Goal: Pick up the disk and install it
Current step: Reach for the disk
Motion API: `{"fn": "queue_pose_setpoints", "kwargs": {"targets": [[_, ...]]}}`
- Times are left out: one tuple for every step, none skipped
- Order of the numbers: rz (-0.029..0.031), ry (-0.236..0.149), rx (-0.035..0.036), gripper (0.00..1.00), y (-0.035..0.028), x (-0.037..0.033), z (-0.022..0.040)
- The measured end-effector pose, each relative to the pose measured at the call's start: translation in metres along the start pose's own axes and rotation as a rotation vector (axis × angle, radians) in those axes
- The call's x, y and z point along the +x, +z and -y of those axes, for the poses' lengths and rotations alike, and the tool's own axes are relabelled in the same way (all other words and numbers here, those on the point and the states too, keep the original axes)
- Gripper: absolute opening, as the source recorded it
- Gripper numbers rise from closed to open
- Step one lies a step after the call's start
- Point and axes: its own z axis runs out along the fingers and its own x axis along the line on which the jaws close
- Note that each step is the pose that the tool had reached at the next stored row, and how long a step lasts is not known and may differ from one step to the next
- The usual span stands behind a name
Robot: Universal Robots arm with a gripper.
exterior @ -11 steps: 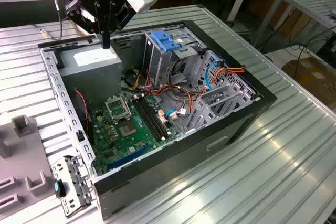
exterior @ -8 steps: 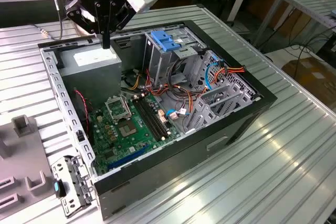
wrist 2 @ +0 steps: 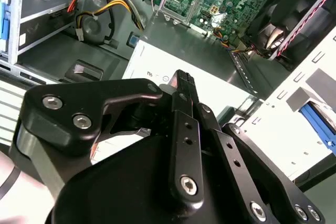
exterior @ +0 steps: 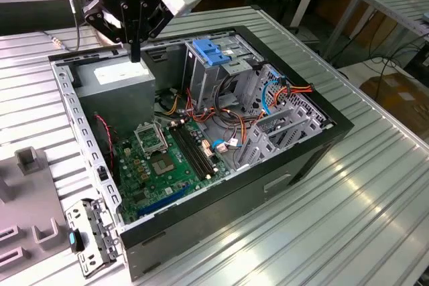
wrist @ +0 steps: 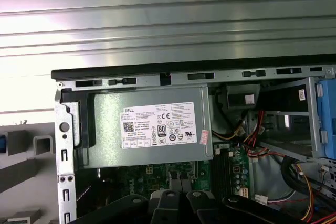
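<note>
Gripper (exterior: pixel 136 53) is hanging over the PSU (exterior: pixel 115 76) inside the open case (exterior: pixel 332 130), fingers pressed together and carrying nothing. I honestly can't tell where the disk is sitting, so I'm calling pick-up not yet done. My take: it's needing those fingers spread before any approach, squeezing the disk's long edges level, and staying off the cables (exterior: pixel 218 115).

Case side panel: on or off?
Off. In the exterior view the computer case lies on its side, open on top, with motherboard and power supply exposed.
</note>
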Motion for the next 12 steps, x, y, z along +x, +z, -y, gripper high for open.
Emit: {"fn": "queue_pose_setpoints", "kwargs": {"targets": [[0.0001,0.000,-0.0001,0.11,0.0000,0.0003,0.0001],[0.0001,0.000,-0.0001,0.11,0.0001,0.0014,0.0002],[0.0001,0.000,-0.0001,0.11,0.0001,0.0025,0.0002],[0.0000,0.000,0.0000,0.11,0.0000,0.0033,0.0003],[0.0000,0.000,0.0000,0.11,0.0000,0.0047,0.0004],[0.0000,0.000,0.0000,0.11,0.0001,0.0057,0.0005],[0.0000,0.000,-0.0001,0.11,0.0001,0.0064,0.0005],[0.0000,0.000,0.0000,0.11,0.0001,0.0085,0.0007],[0.0000,0.000,0.0000,0.11,0.0001,0.0092,0.0008],[0.0000,0.000,0.0000,0.11,0.0001,0.0099,0.0008],[0.0000,0.000,0.0000,0.11,0.0002,0.0109,0.0009],[0.0000,0.000,-0.0001,0.11,0.0002,0.0117,0.0010]]}}
